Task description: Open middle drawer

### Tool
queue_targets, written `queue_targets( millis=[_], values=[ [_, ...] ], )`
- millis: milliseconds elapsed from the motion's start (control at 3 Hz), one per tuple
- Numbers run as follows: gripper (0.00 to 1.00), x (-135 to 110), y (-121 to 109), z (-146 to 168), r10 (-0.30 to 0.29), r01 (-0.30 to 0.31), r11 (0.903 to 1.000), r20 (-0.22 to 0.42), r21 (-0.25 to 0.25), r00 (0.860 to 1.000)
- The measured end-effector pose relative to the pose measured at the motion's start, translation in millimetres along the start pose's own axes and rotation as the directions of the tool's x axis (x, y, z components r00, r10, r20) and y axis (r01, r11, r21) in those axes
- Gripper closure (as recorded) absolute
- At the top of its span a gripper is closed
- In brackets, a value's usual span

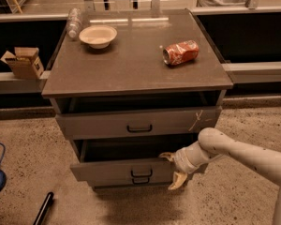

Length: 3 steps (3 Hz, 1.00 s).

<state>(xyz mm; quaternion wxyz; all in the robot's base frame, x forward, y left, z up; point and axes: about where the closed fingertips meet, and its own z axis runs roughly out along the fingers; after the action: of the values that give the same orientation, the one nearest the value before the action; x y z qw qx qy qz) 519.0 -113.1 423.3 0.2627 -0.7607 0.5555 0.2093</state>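
Grey metal middle drawer (112, 170), partly out, dark loop handle (141, 173), gripper (173, 169) spread at right end

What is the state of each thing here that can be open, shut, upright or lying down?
top drawer, partly open
middle drawer, partly pulled out, further than the top one
tool, open, fingers spread at the middle drawer's right end
can, lying on its side
bowl, upright
bottle, lying down
cardboard box, flaps open
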Motion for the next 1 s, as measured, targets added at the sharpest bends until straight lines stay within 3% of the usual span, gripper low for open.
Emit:
queue_targets(
  millis=[333,667,1000],
  values=[
    [0.31,-20,34,-14,-0.029,0.028,0.9970,-0.023,-0.072,0.999],
    [0.40,-26,51,-26,-0.031,0.027,0.9948,-0.032,-0.098,0.999],
    [0.40,-26,54,-27,-0.024,0.020,0.9932,-0.028,-0.115,0.999]
  ],
)
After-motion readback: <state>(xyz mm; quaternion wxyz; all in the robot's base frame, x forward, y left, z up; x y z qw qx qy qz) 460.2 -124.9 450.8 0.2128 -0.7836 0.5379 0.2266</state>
